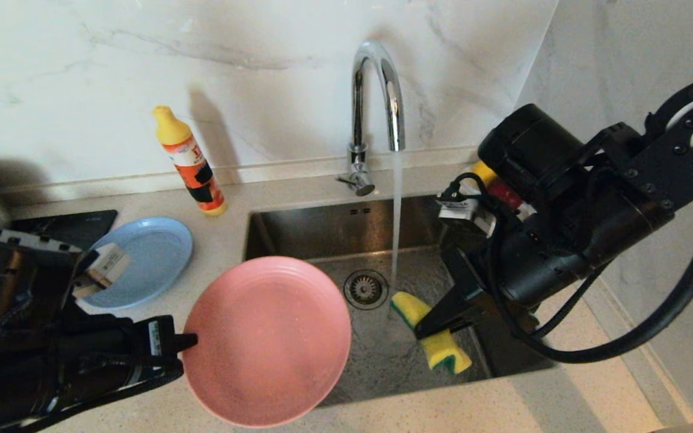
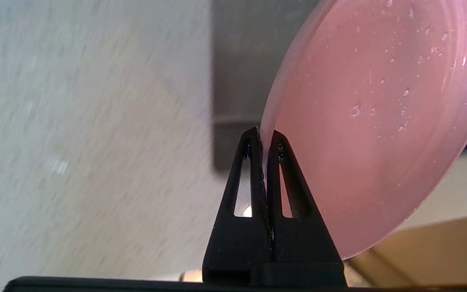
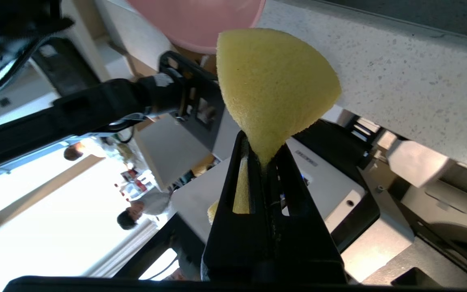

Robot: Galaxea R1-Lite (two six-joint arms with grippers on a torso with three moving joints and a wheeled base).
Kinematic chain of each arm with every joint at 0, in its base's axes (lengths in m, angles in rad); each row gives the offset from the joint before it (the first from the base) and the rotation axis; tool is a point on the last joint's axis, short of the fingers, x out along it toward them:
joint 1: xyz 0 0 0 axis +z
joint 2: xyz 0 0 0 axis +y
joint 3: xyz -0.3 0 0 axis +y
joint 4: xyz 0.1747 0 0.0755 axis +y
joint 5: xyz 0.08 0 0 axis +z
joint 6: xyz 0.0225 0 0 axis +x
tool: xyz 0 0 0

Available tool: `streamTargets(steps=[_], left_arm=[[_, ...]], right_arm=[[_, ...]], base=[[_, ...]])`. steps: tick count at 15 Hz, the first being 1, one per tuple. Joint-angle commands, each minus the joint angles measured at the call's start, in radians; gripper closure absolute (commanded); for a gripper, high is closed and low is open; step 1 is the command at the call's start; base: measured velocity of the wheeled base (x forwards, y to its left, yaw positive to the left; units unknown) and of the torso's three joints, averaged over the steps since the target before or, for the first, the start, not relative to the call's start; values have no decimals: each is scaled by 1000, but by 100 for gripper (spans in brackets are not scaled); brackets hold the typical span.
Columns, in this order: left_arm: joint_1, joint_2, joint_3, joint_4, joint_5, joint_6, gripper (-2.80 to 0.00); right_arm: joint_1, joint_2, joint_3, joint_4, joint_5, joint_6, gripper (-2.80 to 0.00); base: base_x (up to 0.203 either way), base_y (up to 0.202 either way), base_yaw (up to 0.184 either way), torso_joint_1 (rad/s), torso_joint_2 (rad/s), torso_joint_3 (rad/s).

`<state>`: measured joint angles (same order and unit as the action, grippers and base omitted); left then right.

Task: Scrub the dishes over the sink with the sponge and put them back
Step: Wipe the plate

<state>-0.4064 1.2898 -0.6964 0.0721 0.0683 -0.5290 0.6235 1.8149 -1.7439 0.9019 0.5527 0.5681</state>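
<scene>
My left pincer (image 1: 187, 344) is clamped on the rim of the salmon-pink plate (image 1: 268, 340) — held over the sink's (image 1: 334, 231) front-left corner, face up toward me, overlapping the counter (image 1: 473, 409) edge. My right pincer (image 1: 428, 328) grips the sponge (image 1: 434, 334) at mid-length over the basin; its long axis runs from near the drain (image 1: 366, 288) toward the front edge, ends bent. Water falls from the faucet (image 1: 376, 96) just beside it. The grey-blue plate (image 1: 148, 258) lies flat on the counter, left of the sink.
</scene>
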Motion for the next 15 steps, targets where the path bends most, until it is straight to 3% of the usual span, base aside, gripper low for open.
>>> streamTargets(steps=[1,4,6,11,13,15], left_arm=[[-1,78,-72,0,1,-14,0],[-55,98,-68,-9,7,-5,0],[-128,96,-50,-41,15,5,0],[-258,88,63,-297,157,203,0],[-278,87,111,-402,170,250,0],[-279,89,126,-439,169,270,0]], right_arm=[[-25,-56,10,9,27,6,0],[-28,-97,9,15,58,9,0],[28,-85,-5,14,68,12,0],[164,33,-48,15,59,15,0],[194,81,-72,15,39,15,0],[224,135,-104,33,13,16,0]], base=[[0,0,0,0,0,0],[0,0,0,0,0,0],[0,0,0,0,0,0],[0,0,0,0,0,0],[0,0,0,0,0,0],[0,0,0,0,0,0]])
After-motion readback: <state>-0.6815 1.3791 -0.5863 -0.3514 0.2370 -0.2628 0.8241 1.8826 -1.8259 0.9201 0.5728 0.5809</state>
